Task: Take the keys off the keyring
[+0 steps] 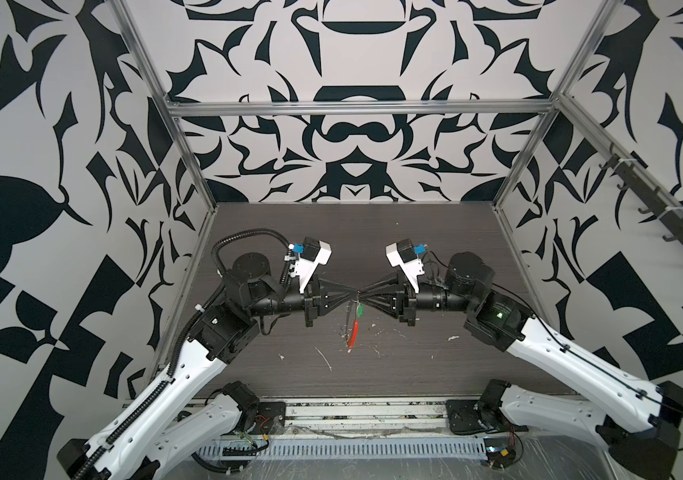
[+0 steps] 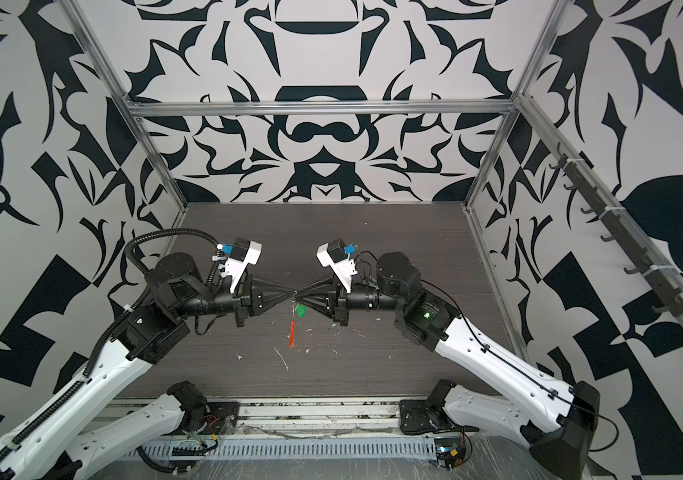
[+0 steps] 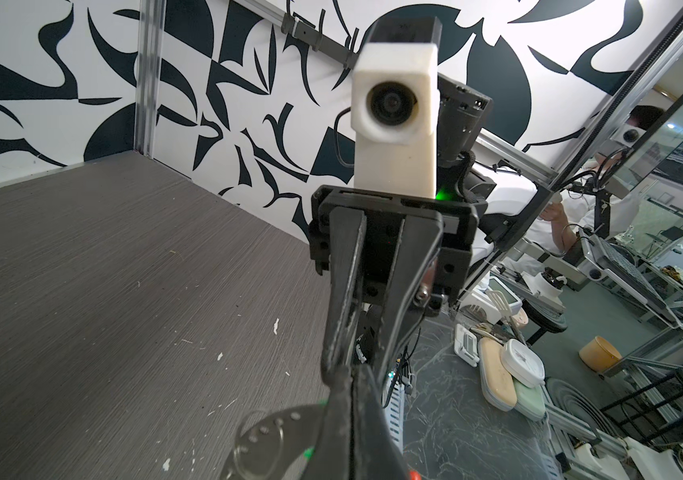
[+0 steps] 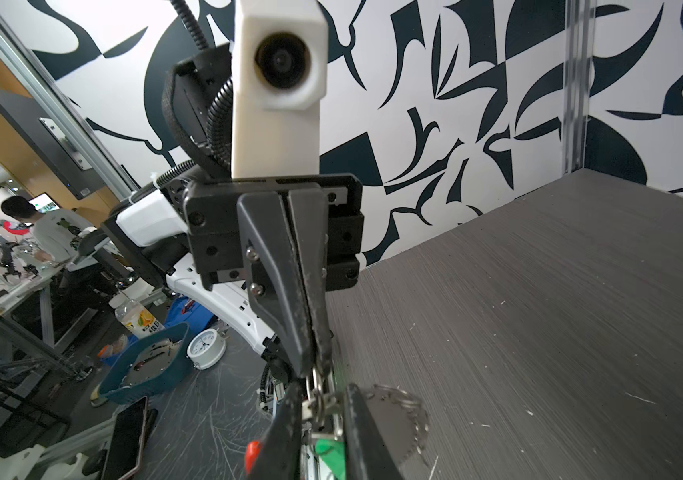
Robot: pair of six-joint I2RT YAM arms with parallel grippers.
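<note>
The keyring (image 3: 267, 432), pinched aloft in the closed left gripper (image 1: 354, 294) midway between the table's (image 1: 435, 249) side edges, could be tugged loose if the green key (image 1: 359, 309) is pulled by the right gripper (image 4: 323, 409), whose clamping cannot be told.

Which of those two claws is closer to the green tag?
The right one, slightly. The green tag hangs under the right gripper's fingertips; the left gripper, shut on the keyring, meets them from the opposite side.

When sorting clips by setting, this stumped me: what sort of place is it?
Probably a robotics lab: an aluminium frame with patterned walls encloses two robot arms; cluttered workbenches show beyond.
</note>
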